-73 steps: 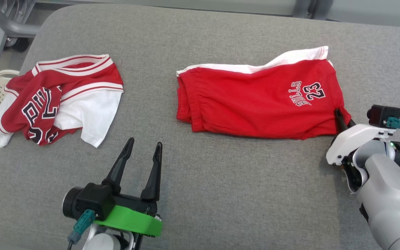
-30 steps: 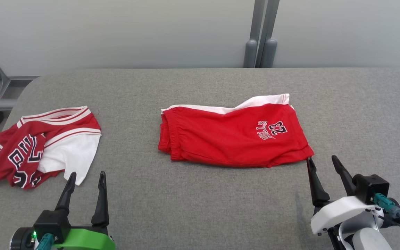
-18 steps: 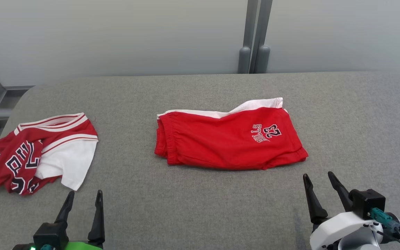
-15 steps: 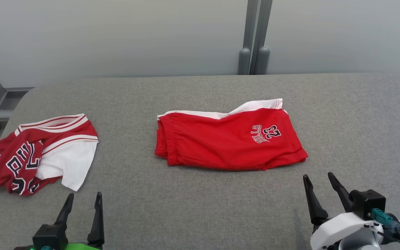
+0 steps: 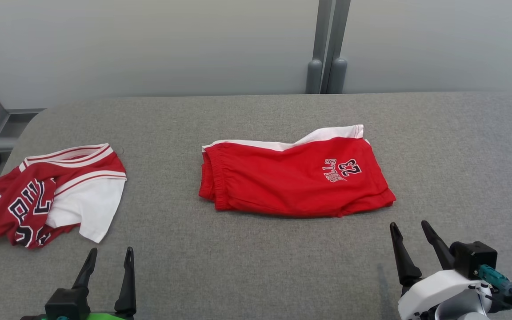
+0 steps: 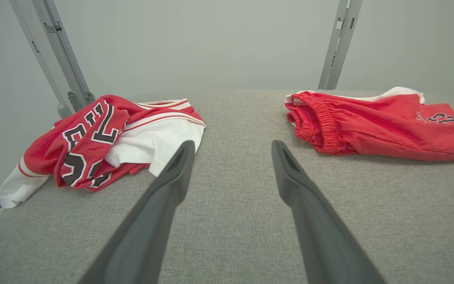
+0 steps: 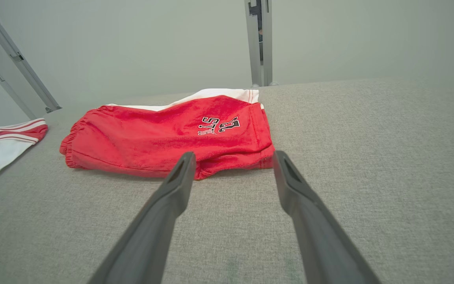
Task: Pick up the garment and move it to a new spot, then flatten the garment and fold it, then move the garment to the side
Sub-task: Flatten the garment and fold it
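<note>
The grey fabric-covered desk (image 5: 256, 275) fills most of the head view, and the folded red shorts (image 5: 291, 182) lie flat near its middle, waistband towards the robot's left, a white strip showing along the far edge and the "23" print near the right end. A crumpled red-and-white jersey (image 5: 47, 195) lies well apart from them at the desk's left edge. The right pincer (image 5: 409, 223) hovers just short of the shorts' near right corner and the left pincer (image 5: 111, 250) sits near the jersey's white hem, both with fingers spread open and holding nothing.
</note>
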Motion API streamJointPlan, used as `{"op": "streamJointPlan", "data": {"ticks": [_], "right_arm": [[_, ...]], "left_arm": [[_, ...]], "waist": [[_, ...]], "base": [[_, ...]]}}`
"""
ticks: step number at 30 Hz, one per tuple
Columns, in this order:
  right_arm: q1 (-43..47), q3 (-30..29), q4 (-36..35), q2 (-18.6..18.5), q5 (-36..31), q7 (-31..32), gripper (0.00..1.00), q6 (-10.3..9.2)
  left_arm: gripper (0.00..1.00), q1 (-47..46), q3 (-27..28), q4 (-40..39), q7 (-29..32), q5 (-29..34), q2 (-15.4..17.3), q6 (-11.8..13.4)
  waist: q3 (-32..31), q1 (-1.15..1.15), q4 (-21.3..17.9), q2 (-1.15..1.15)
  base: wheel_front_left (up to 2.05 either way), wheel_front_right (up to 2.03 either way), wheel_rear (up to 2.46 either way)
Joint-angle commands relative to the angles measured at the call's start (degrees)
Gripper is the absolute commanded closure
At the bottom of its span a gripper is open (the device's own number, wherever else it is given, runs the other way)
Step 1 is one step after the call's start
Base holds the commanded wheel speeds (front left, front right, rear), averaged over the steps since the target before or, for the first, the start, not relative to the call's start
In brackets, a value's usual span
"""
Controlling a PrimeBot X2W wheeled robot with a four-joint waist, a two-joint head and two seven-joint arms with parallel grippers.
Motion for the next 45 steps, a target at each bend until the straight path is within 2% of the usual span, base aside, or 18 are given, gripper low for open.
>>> {"op": "streamJointPlan", "data": {"ticks": [1,6,14,15,19,29,36,45], "right_arm": [[-0.8,-0.4,0.1,0.0,0.9,0.3,0.00,-0.08],[-2.5,-1.3,0.7,-0.1,2.0,3.0,0.00,-0.08],[-10.8,-3.9,0.4,-0.1,0.2,18.3,0.00,-0.05],[-25.4,-11.3,2.1,-0.1,-5.1,41.8,0.00,-0.04],[-32.8,-16.7,4.6,-0.6,-9.5,53.5,0.00,-0.04],[-42.3,-23.1,9.9,-2.0,-14.4,63.6,0.00,-0.04],[-44.9,-25.9,12.4,-2.1,-16.2,66.6,0.00,-0.04],[-45.0,-28.0,14.8,-0.9,-16.8,69.8,0.00,-0.04]], "left_arm": [[0.00,-0.5,-0.1,-0.4,-0.1,0.3,0.3,0.3],[0.00,-1.0,-0.3,-0.9,-0.2,0.1,0.3,0.4],[0.00,-3.0,-1.8,-1.0,-0.4,0.3,-0.4,-0.4],[0.00,-7.3,-4.0,-1.2,-0.9,1.3,-1.8,-1.6],[0.00,-9.5,-4.6,-1.8,-1.0,2.1,-2.5,-2.0],[0.00,-13.2,-4.4,-4.4,-1.0,3.4,-3.7,-3.1],[0.00,-14.3,-4.4,-4.3,-1.0,3.8,-4.9,-3.7],[0.00,-14.3,-3.9,-3.8,-1.0,4.3,-5.6,-4.5]], "waist": [[0.2,0.00,0.0,0.00],[1.1,0.00,-0.1,0.00],[4.0,0.00,0.8,0.00],[9.7,0.00,3.9,0.00],[12.6,0.00,6.3,0.00],[18.9,0.00,10.9,0.00],[21.9,0.00,13.0,0.00],[22.6,0.00,13.8,0.00]], "base": [[0.00,0.00,0.00],[0.00,0.00,0.00],[0.00,0.00,0.00],[0.00,0.00,0.00],[0.00,0.00,0.00],[0.00,0.00,0.00],[0.00,0.00,0.00],[0.00,0.00,0.00]]}}
